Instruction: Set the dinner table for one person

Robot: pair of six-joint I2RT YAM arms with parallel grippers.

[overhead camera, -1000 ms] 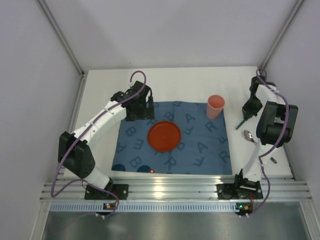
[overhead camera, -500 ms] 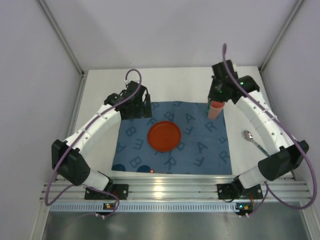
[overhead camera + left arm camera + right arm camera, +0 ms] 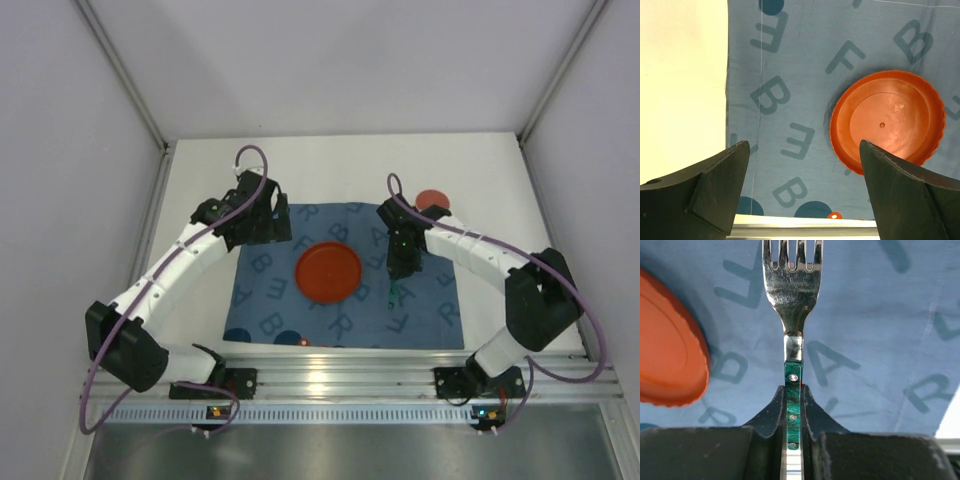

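Note:
The dinner table (image 3: pixel 200 190) is a white top with a blue letter-printed mat (image 3: pixel 270 300) on it. An orange plate (image 3: pixel 328 272) lies at the mat's middle. My right gripper (image 3: pixel 398 272) is shut on the green handle of a metal fork (image 3: pixel 792 290), held over the mat just right of the plate (image 3: pixel 665 365). The fork's green handle end (image 3: pixel 393 295) points toward the near edge. A pink cup (image 3: pixel 432 199) stands behind my right arm. My left gripper (image 3: pixel 268 228) is open and empty over the mat's far left corner, with the plate (image 3: pixel 887 122) ahead of it.
The ribbed aluminium rail (image 3: pixel 340 375) runs along the near edge by the arm bases. White enclosure walls close in the table on the left, right and back. The mat's left edge and bare tabletop (image 3: pixel 680 75) show in the left wrist view.
My right arm swung from the back right corner, past the cup, to the mat right of the plate, now holding the fork. My left gripper shifted slightly left.

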